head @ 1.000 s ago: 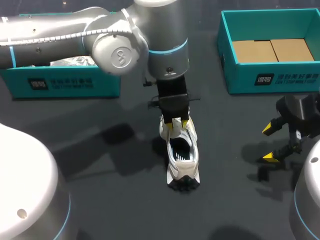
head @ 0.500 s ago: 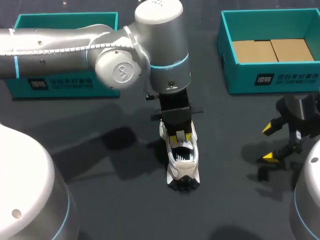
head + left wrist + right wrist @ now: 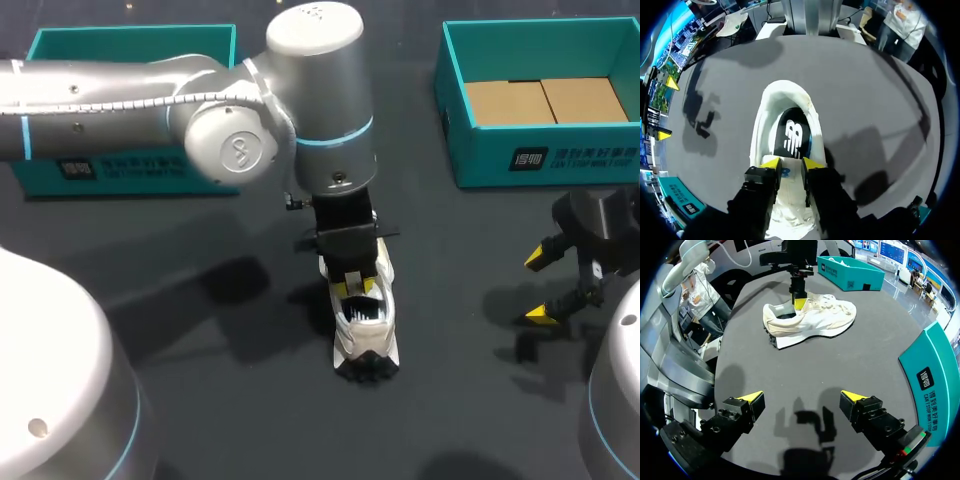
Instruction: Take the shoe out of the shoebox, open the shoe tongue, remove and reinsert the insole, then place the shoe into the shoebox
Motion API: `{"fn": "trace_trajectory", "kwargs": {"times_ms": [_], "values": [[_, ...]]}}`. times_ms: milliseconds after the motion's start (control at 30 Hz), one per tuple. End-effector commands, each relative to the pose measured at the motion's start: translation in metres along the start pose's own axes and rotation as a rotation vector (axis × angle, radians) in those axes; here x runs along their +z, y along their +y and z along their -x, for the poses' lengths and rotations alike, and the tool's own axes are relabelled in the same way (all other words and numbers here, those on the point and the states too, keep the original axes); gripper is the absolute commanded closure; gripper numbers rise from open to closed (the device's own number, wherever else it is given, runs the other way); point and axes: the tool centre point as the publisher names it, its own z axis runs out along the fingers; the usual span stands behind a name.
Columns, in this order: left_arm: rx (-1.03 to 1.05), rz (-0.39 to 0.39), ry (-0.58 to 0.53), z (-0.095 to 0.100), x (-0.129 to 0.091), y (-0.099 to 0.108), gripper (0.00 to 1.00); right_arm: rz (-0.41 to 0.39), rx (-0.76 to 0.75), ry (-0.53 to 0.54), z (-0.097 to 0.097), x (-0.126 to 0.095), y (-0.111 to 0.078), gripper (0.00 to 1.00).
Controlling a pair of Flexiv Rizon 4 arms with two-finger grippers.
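A cream-white shoe [image 3: 366,335] lies on the dark table near the middle, heel toward me. My left gripper [image 3: 353,284] hangs straight down over the shoe's opening. In the left wrist view the left gripper [image 3: 791,162] stands narrow with the white tongue [image 3: 787,175] and its blue label pinched between the yellow tips. Ahead of them the black insole [image 3: 792,136] shows inside the shoe [image 3: 760,131]. My right gripper [image 3: 540,287] rests wide open at the table's right, apart from the shoe. The right wrist view shows the right gripper [image 3: 802,397] empty, and beyond it the shoe [image 3: 815,317] with the left gripper [image 3: 799,302] in its opening.
A teal shoebox [image 3: 540,150] with a cardboard floor stands at the back right. A second teal box [image 3: 130,170] sits at the back left, largely under my left arm. Bare table lies between the shoe and the right gripper.
My left gripper has moved along the shoe toward the heel and lower into the opening, its fingers narrowing slightly. The right arm has not moved.
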Motion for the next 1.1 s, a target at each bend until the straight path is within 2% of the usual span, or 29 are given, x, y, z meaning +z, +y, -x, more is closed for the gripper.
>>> {"fn": "trace_trajectory", "kwargs": {"times_ms": [33,267,333,367,400,433,467,500,867,933,1000,1100], "values": [[0.014,0.011,-0.008,0.001,-0.007,-0.006,0.71,-0.002,0.001,-0.003,-0.002,-0.001,0.000,0.00],[-0.020,0.026,0.022,-0.013,-0.053,-0.032,0.58,-0.002,0.001,-0.003,-0.002,-0.001,0.000,0.00],[-0.099,0.005,0.025,-0.015,-0.065,-0.041,0.53,-0.002,0.001,-0.003,-0.002,-0.001,0.000,0.00],[-0.150,-0.033,0.024,-0.015,-0.070,-0.044,0.48,-0.002,0.001,-0.003,-0.002,-0.001,0.000,0.00],[-0.185,-0.064,0.035,-0.015,-0.073,-0.046,0.16,-0.002,0.001,-0.003,-0.002,-0.001,0.000,0.00],[-0.246,-0.074,0.048,-0.015,-0.078,-0.049,0.00,-0.002,0.001,-0.003,-0.002,-0.001,0.000,0.00],[-0.272,-0.056,0.070,-0.015,-0.081,-0.051,0.00,-0.002,0.001,-0.003,-0.002,-0.001,0.000,0.00],[-0.284,0.006,0.080,-0.015,-0.085,-0.055,0.00,-0.002,0.001,-0.003,-0.002,-0.001,0.000,0.00],[-0.284,0.006,0.080,-0.015,-0.085,-0.055,0.00,-0.002,0.001,-0.003,-0.002,-0.001,0.000,0.00],[-0.354,-0.036,0.064,-0.019,-0.079,-0.056,0.00,-0.002,0.001,-0.003,-0.002,-0.001,0.000,0.00],[-0.496,-0.027,0.044,-0.022,-0.071,-0.063,0.00,-0.002,0.001,-0.003,-0.002,-0.001,0.000,0.00],[-0.836,-0.003,-0.021,-0.022,-0.067,-0.076,0.00,-0.002,0.001,-0.003,-0.002,-0.001,0.000,0.00]]}}
